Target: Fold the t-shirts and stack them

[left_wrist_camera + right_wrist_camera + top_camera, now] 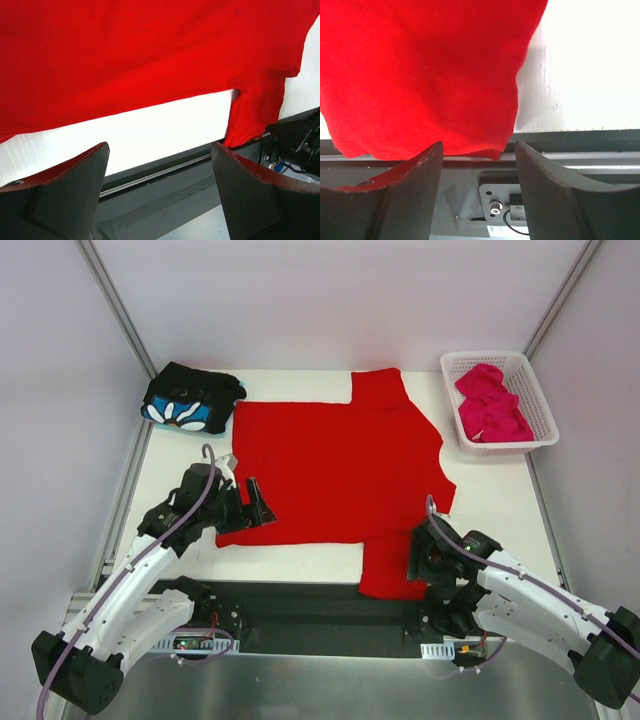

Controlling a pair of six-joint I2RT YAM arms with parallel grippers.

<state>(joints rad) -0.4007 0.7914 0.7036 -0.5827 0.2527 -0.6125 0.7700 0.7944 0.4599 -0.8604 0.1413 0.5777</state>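
Cloth is lying wide open for this one: the red t-shirt is spreading flat across the middle of the white table, shoulders to the right, bottom hem to the left. One sleeve is reaching toward the far edge, and the near sleeve is drooping over the near edge. The black flowered t-shirt is sitting folded in the far left corner. The pink t-shirt is lying bunched in the basket at the far right.

The left gripper is hovering by the near left corner of the hem with its jaws spread wide and nothing between them. The right gripper is sitting low at the near sleeve, jaws apart. The sleeve's edge is just reaching its fingertips, and nothing is looking pinched.

I'm judging this shirt light and completely limp, so it is going to sag, crease and trail wherever it isn't held. It isn't fragile or slippery, but it is likely to drag on the table. The overhanging sleeve is offering the easiest bite, since its edge is hanging free. The hem corner is the other good hold, and taking both together should keep the fold line straight.
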